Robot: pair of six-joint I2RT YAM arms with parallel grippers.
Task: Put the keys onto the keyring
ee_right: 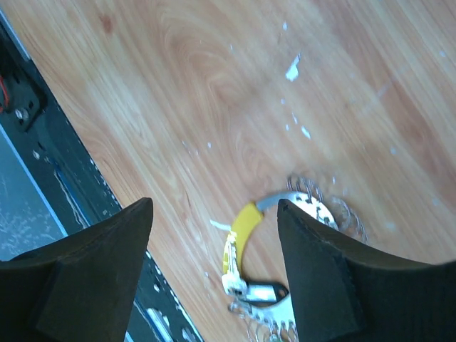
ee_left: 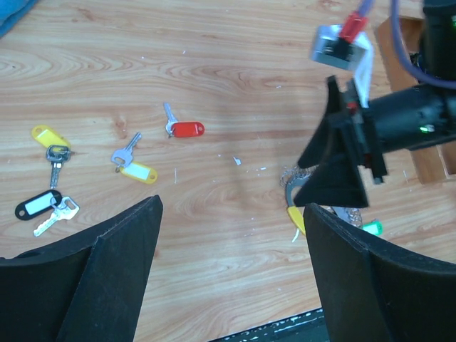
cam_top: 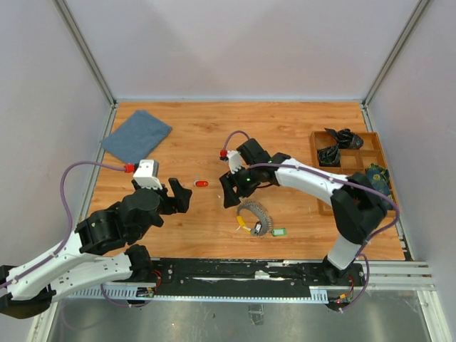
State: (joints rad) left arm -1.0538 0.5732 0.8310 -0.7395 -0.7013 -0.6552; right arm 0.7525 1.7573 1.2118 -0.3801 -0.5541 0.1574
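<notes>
Left gripper (cam_top: 179,195): jaws stood wide open and held nothing.
Right gripper (cam_top: 229,191): jaws open and empty, just up-left of the keyring.
Keyring (cam_top: 255,218): lay flat at lower centre of the top view, nearer to the right arm.
Red key (cam_top: 201,183): just right of the left jaws, long axis left-right.
Other keys (ee_left: 53,174): far left in the left wrist view.

Orange wooden tabletop (cam_top: 285,128) within plain pale walls (cam_top: 235,43), metal corner posts (cam_top: 85,50), even soft light
</notes>
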